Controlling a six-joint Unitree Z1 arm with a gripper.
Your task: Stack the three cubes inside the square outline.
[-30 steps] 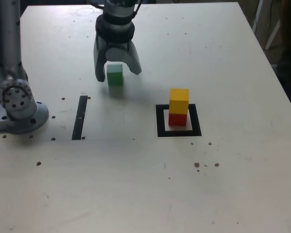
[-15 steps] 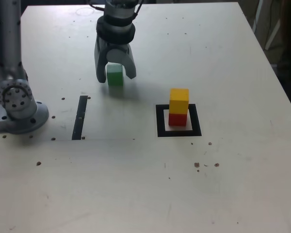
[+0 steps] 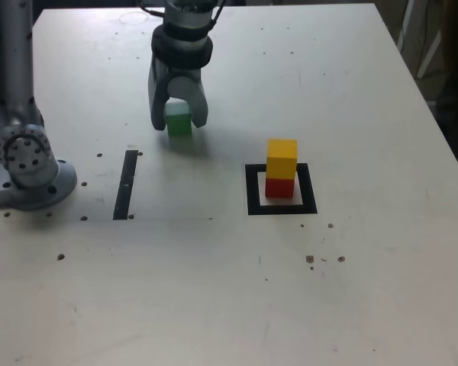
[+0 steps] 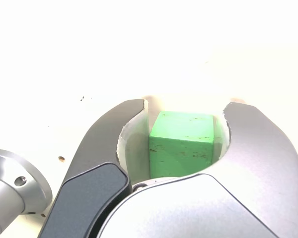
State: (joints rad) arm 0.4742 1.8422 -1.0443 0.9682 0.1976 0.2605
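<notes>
- Exterior view: a pale tabletop (image 3: 351,91), lightly speckled w/ dark spots, is filling most of the frame.
- The robot arm's silver base (image 3: 27,164) is sitting at the exterior view's left edge, w/ a grey column rising out of frame above it.
- The gripper (image 3: 179,120) is reaching down toward the far-left part of the table, pointing at the surface.
- Its two grey jaws are standing narrow, one on each side of the green cube (image 3: 179,121), and look pressed against it. The cube is sitting low, at or near the tabletop; can't tell if it's lifted.
- Wrist view: the green cube (image 4: 183,144) is sitting between the two curved grey fingers (image 4: 107,136); one finger is hugging one side of the cube, the other finger looks close against the opp. side. The cube's faces are showing small scuffs.
- The square outline (image 3: 252,191), a thick black tape frame w/ a pale centre, is lying right of centre in the exterior view, well apart from the gripper.
- Inside it, the red cube (image 3: 279,187) is resting on the pale centre, and the yellow cube (image 3: 282,158) is sitting squarely on top of the red one.
- A straight black tape strip (image 3: 126,185) is lying between the arm base and the outline, toward the exterior view's left.
</notes>
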